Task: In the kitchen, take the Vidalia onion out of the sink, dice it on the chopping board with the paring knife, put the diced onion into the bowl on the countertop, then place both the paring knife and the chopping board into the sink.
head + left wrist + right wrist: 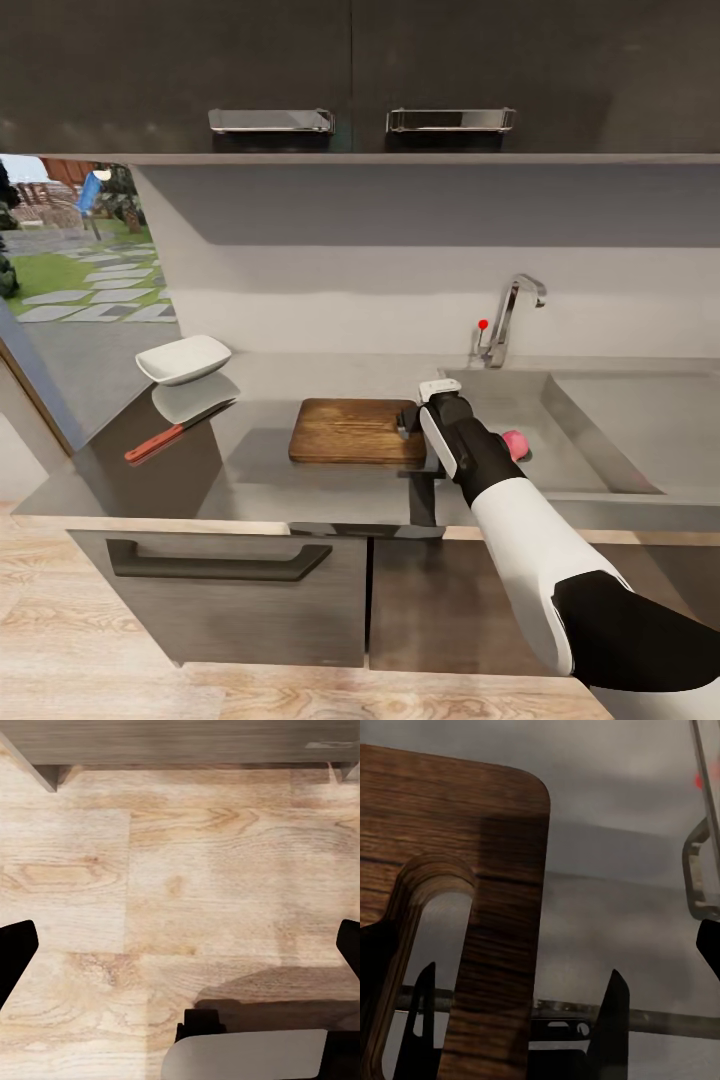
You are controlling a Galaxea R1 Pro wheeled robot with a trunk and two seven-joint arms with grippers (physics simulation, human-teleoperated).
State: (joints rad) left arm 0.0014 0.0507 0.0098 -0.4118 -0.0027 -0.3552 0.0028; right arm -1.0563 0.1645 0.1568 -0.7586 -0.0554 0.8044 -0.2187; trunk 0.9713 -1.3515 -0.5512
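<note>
— Right claw [408, 424]?
— Hanging low over the bench [250, 470], at the chopping board [356, 431] edge nearest the sink [600, 420]. From the head, mostly hidden behind the wrist; open or clenched, cannot tell there.
— And from its own camera?
— Fingers [611, 1020] spread apart, released, gripping nothing. Board's handle slot [431, 937] close beneath, one finger over the slot end, the other beyond the board's edge over bare grey bench.
— Vidalia onion [514, 444]?
— Down in the sink basin, just behind the right forearm, partly covered. Tap [510, 315] with red knob farther back.
— Other side of the claw?
— Paring knife [172, 435] well apart past the board, bowl [184, 359] beyond it.
— Left claw [180, 952]?
— Dark fingertips [15, 945] wide apart at the frame edges, released, wooden floor [187, 870] below.
</note>
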